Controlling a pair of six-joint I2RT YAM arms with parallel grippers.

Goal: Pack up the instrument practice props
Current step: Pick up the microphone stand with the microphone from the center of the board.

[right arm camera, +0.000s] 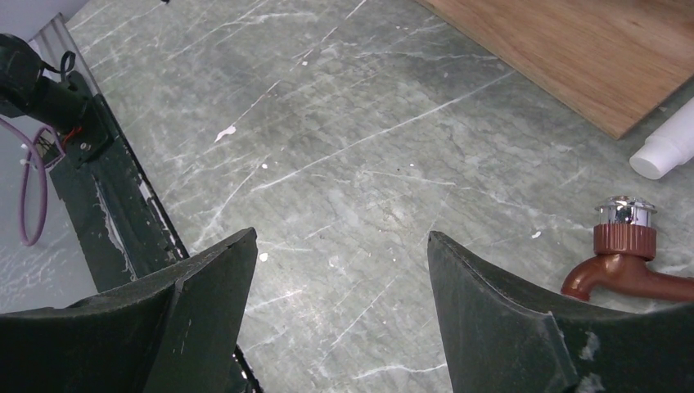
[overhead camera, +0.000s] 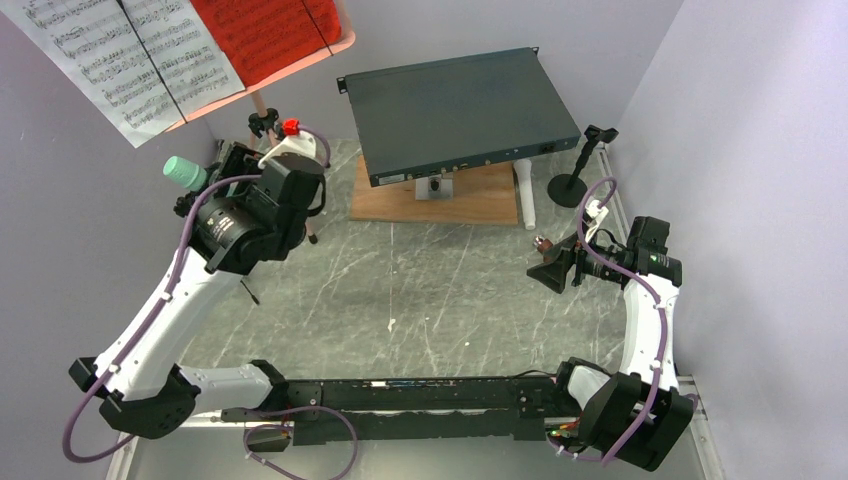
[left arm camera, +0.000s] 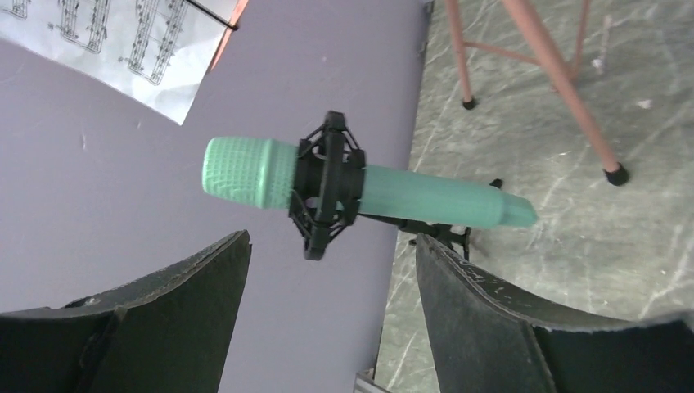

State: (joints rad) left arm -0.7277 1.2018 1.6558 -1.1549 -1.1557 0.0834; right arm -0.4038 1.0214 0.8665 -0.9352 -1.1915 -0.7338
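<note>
A mint-green tube (left arm camera: 368,188) shaped like a microphone sits in a black clip (left arm camera: 326,187) by the left wall, also seen as the mint tube (overhead camera: 185,172). My left gripper (left arm camera: 331,250) is open just short of it, with nothing between its fingers (left arm camera: 205,286); from above, the left gripper (overhead camera: 218,178) is mostly hidden under its wrist. The salmon-pink music stand (overhead camera: 262,110) holds white sheet music (overhead camera: 130,55) and a red page (overhead camera: 265,35). The black mic stand (overhead camera: 577,175) is at the back right. My right gripper (right arm camera: 340,246) hangs open over bare tabletop.
A dark grey rack box (overhead camera: 460,110) rests on a wooden board (overhead camera: 440,200) at the back centre. A white tube (overhead camera: 525,200) and a small brown tap-shaped piece (right arm camera: 622,266) lie near the right gripper (overhead camera: 553,268). Stand legs (left arm camera: 565,82) spread beside the mint tube.
</note>
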